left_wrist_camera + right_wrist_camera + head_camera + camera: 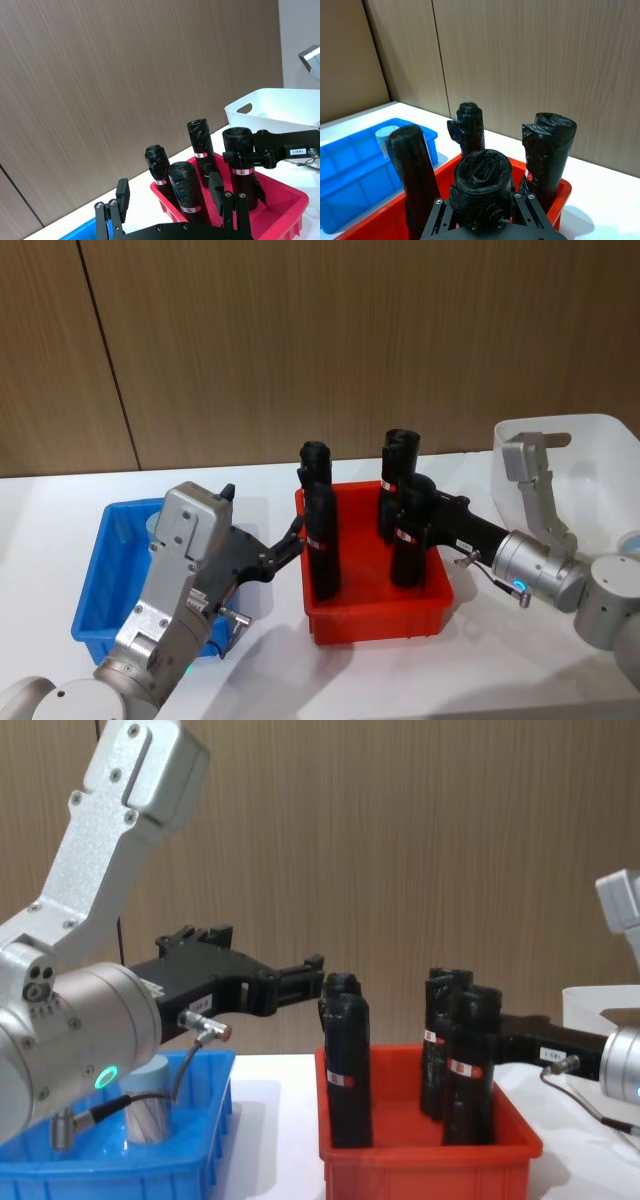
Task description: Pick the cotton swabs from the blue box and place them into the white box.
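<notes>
One of the cotton swabs jars (pixel 148 1106), with a pale blue-grey lid, stands in the blue box (pixel 205 1145) on the left; it also appears in the right wrist view (pixel 384 138). My left gripper (pixel 296 532) is open, above the gap between the blue box (pixel 95 585) and the red bin, with its fingertips beside a black roll (pixel 321 540). My right gripper (pixel 412 512) is closing on another black roll (pixel 482 175) standing in the red bin. The white box (pixel 590 455) sits at the far right, behind the right arm.
The red bin (pixel 375 625) holds several tall black rolls between the two boxes. A wooden wall closes off the back. White table surface lies in front of the bins.
</notes>
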You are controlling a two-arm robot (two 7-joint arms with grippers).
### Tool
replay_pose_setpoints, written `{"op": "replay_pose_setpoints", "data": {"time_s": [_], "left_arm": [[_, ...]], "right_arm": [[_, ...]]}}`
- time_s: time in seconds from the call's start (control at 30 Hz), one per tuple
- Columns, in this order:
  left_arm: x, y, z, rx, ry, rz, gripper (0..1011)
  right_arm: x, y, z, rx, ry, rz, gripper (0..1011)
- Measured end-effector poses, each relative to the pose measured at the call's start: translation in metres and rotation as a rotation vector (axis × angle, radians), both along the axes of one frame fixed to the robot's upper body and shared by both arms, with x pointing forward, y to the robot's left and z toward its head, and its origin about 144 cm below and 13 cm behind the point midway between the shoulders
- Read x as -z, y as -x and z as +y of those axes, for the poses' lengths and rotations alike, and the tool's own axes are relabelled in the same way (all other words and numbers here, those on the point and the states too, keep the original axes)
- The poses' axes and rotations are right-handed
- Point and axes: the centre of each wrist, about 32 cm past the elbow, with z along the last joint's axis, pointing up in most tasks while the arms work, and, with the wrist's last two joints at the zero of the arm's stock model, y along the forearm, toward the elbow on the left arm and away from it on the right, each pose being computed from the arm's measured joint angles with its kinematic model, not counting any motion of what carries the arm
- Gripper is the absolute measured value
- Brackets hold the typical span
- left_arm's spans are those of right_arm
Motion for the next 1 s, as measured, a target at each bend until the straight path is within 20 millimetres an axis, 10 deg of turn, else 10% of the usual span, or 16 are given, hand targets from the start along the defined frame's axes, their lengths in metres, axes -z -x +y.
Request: {"op": "replay_pose_setpoints", "data": {"time_s": [1.0], "left_arm": [[0.000,0.000,0.000,0.000,0.000,0.000,1000]], "right_arm": [[-0.087,0.050,-0.004,0.116,-0.056,-0.218,351]]}}
